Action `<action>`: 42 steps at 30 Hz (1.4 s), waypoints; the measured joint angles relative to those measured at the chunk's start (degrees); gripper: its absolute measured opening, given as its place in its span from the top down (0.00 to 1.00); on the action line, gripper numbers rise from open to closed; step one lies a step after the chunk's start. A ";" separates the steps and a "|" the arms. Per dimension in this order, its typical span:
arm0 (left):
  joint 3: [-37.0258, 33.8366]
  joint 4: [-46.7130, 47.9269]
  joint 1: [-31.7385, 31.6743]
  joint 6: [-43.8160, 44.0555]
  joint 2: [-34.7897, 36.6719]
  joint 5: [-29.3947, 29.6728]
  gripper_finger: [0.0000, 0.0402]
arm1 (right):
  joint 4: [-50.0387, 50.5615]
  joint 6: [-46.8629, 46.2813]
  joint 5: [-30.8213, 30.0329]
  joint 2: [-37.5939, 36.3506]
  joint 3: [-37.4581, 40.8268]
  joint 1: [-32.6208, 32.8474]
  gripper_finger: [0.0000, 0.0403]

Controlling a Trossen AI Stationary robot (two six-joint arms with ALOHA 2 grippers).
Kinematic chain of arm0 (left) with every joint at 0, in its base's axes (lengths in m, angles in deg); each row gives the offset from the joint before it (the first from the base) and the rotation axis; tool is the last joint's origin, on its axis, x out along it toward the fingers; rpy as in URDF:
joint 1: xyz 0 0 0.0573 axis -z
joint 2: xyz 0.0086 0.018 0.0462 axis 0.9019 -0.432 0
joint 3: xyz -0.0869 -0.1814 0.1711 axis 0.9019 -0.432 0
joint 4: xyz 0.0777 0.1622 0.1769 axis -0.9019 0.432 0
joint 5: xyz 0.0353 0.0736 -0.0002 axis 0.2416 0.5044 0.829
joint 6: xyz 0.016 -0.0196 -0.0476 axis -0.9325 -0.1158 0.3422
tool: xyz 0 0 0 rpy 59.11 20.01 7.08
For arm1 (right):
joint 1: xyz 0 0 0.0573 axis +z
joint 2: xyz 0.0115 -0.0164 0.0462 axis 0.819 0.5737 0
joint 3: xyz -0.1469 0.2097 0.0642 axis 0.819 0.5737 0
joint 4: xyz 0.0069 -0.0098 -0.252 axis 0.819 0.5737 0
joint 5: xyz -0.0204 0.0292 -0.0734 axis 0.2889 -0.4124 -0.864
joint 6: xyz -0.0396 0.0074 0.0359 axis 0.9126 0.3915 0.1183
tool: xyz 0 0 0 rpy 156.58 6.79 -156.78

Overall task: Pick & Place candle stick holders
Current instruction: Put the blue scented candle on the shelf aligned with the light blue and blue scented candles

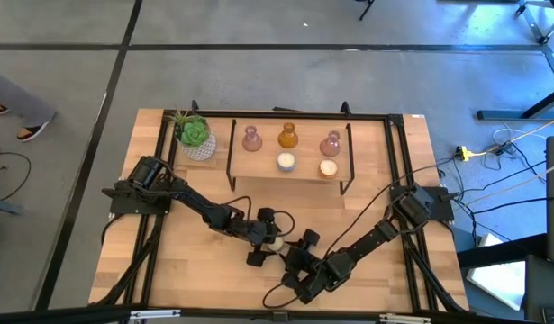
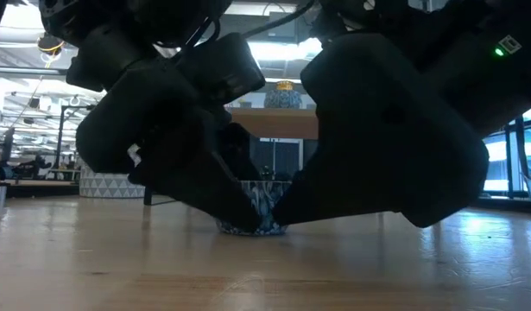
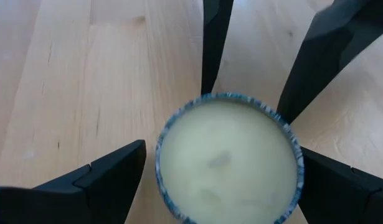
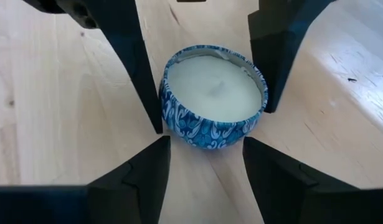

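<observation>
Both pincers meet low over the front middle of the tabletop (image 1: 195,270), around one candle stick holder (image 4: 213,96), a blue patterned tin of cream wax standing on the wood. The left pincer (image 3: 219,177) is spread wide with the tin between its fingers, apparently not gripping it. The right pincer (image 4: 207,162) is open too, the tin just ahead of its tips.

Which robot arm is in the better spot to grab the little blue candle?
Probably left. The left gripper has its open fingers on both sides of the candle, so it only needs to close. The right gripper is open too, but its fingertips stop just short of the candle.
</observation>
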 joint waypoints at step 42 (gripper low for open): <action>-0.02 22.63 3.34 1.03 21.41 12.24 0.28 | 0.57 -2.64 0.89 -0.37 -0.09 4.89 0.49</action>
